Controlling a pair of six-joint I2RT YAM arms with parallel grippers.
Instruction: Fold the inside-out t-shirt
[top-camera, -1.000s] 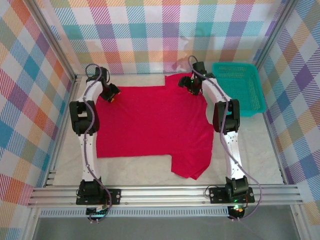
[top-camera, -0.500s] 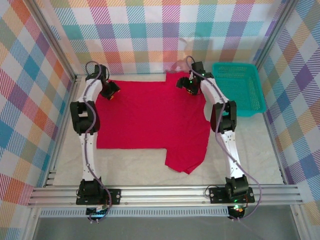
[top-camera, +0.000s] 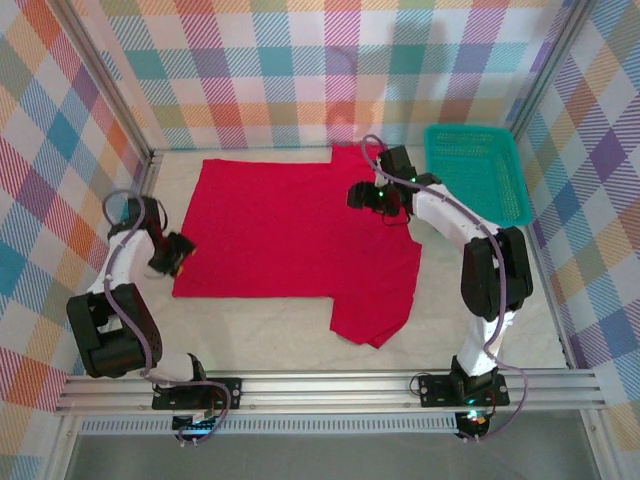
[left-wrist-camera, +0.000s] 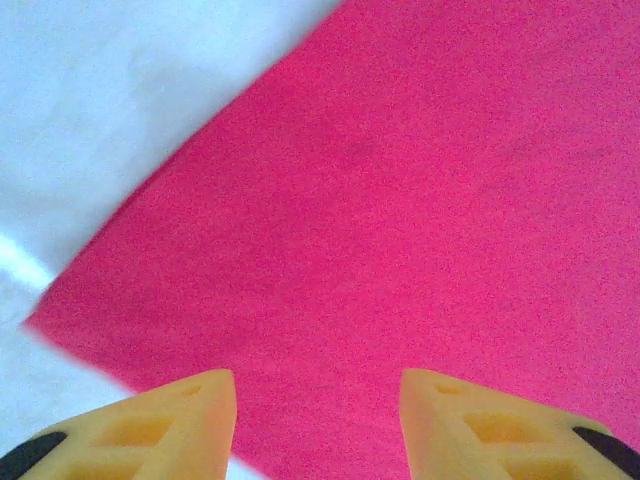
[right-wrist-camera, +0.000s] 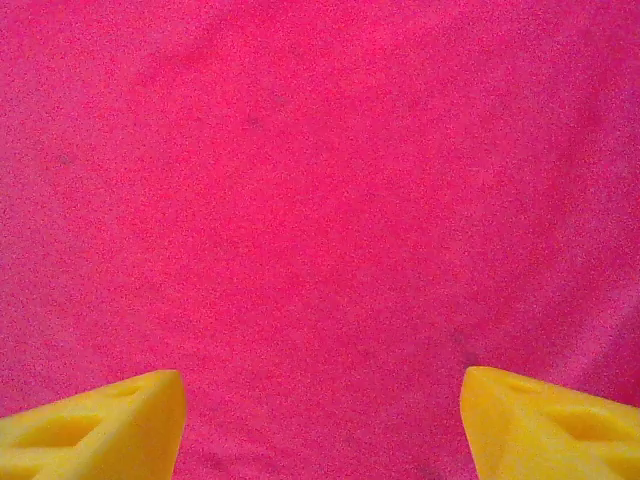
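The top camera looks down from above and behind the arm bases (top-camera: 185, 385) and takes in the whole table (top-camera: 404, 317) from afar. Each wrist camera looks past its own fingers (left-wrist-camera: 160, 420) (right-wrist-camera: 100, 425), close over the t-shirt (top-camera: 290, 230). The left one apparently sits at the shirt's left edge.

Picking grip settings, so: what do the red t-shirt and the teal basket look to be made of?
The t-shirt looks like soft matte cloth, probably knit: it lies limp and flat, with a fine grain close up. The basket looks like rigid moulded plastic: regular perforated grid, crisp rim.
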